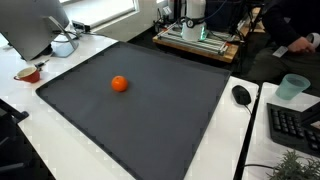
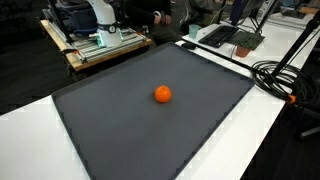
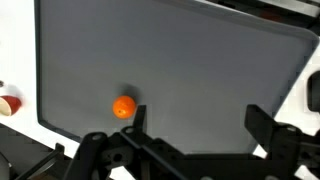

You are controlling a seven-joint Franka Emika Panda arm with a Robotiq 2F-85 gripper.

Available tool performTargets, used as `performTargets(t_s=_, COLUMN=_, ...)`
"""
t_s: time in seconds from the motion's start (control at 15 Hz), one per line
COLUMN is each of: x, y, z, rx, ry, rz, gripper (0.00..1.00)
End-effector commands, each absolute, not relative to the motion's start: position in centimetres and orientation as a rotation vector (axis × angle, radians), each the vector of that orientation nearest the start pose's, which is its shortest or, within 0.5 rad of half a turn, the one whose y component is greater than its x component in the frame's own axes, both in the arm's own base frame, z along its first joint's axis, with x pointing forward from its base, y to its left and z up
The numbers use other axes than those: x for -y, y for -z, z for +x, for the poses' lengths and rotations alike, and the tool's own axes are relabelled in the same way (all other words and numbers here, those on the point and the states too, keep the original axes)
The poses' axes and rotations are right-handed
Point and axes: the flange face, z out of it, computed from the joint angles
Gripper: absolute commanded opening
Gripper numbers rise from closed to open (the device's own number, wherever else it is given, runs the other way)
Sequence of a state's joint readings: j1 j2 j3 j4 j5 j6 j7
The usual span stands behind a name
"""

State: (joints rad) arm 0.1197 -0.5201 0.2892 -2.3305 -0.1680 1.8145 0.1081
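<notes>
Orange round fruit [image 1: 119, 84] sits by itself on the dark grey rectangular mat [image 1: 170, 120], a bit left of the mat's middle in an exterior view, with nothing touching it. Going left to right across the white surface [image 1: 55, 130]: a small red mug [image 1: 28, 73] off the mat's corner, the fruit, then a black computer mouse [image 1: 241, 95] and a pale teal cup [image 1: 292, 87]. Wrist view shows the black jaws spread wide and empty, and the fruit shows just outside them, not between.
</notes>
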Motion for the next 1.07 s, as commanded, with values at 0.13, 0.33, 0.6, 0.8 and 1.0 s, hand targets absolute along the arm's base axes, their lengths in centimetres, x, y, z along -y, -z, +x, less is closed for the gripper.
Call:
performTargets(t_s=0.13, x=-16.7, y=-45.8, z=39.5, rx=0.905, ry=-0.169, rz=-3.506, gripper=1.00)
performTargets(t_s=0.33, x=-16.4, y=-45.1, z=39.7, rx=0.901, ry=-0.176, rz=-3.527, gripper=1.00)
performTargets(t_s=0.6, x=-16.4, y=-44.2, z=40.2, rx=0.906, ry=-0.209, rz=-3.526, gripper=1.00)
performTargets(t_s=0.8, x=-18.8, y=-41.2, z=38.8, rx=1.208, ry=-0.401, rz=-3.492, gripper=1.00)
performTargets(t_s=1.0, x=-20.5, y=-36.9, z=37.6, rx=1.411, ry=-0.587, rz=-3.396, gripper=1.00)
